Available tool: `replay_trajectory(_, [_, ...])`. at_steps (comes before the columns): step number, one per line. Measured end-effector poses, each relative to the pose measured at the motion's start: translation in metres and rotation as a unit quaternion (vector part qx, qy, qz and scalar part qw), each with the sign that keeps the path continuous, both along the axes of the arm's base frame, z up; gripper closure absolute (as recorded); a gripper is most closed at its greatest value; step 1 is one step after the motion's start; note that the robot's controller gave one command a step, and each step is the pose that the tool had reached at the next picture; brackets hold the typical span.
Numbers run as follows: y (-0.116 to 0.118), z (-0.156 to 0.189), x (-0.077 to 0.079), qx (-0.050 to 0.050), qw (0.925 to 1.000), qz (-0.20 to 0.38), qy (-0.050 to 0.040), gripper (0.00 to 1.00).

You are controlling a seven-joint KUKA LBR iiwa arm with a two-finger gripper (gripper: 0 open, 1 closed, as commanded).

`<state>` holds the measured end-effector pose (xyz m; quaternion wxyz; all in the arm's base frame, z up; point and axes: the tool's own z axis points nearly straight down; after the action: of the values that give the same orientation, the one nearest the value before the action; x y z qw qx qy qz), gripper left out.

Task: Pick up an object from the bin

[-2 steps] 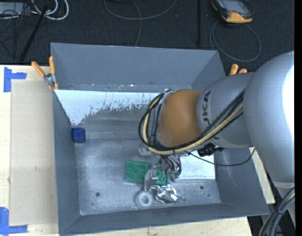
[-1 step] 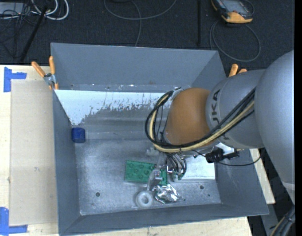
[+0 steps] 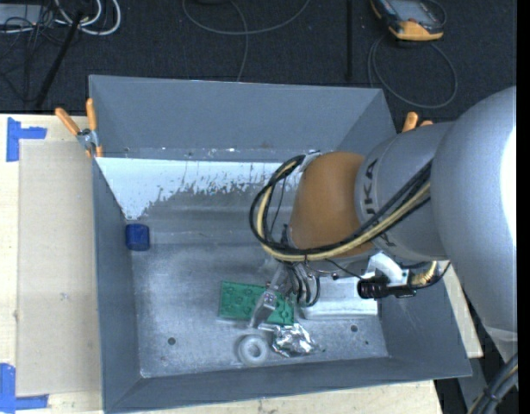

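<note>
We see the pincer [image 3: 271, 307] over the right edge of the green plate [image 3: 238, 300], foil [image 3: 292, 342] just beside; whether it is apart or together we cannot tell

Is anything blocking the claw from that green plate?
Nothing visible does. The gripper is down right over the green plate, at its right end. A white ring and crumpled foil lie close beside it, not between.

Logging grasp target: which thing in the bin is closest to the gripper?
The flat green studded plate: the gripper is right over its right end. The white ring and crumpled foil lie just in front; the blue block sits far left.
</note>
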<state>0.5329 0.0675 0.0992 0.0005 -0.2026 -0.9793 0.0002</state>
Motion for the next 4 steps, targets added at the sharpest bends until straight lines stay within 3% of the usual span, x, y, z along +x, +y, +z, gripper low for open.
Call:
replay_trajectory(1, [0.004,-0.026,0.005,0.001,0.9993,-0.038,-0.0007,0.00])
replay_trajectory(2, [0.004,-0.024,0.006,0.001,0.9993,-0.037,-0.0002,0.00])
replay_trajectory(3, [0.004,-0.022,0.008,0.001,0.9993,-0.037,-0.0048,1.00])
replay_trajectory(4, [0.004,0.063,0.010,0.001,0.9994,-0.035,-0.0038,1.00])
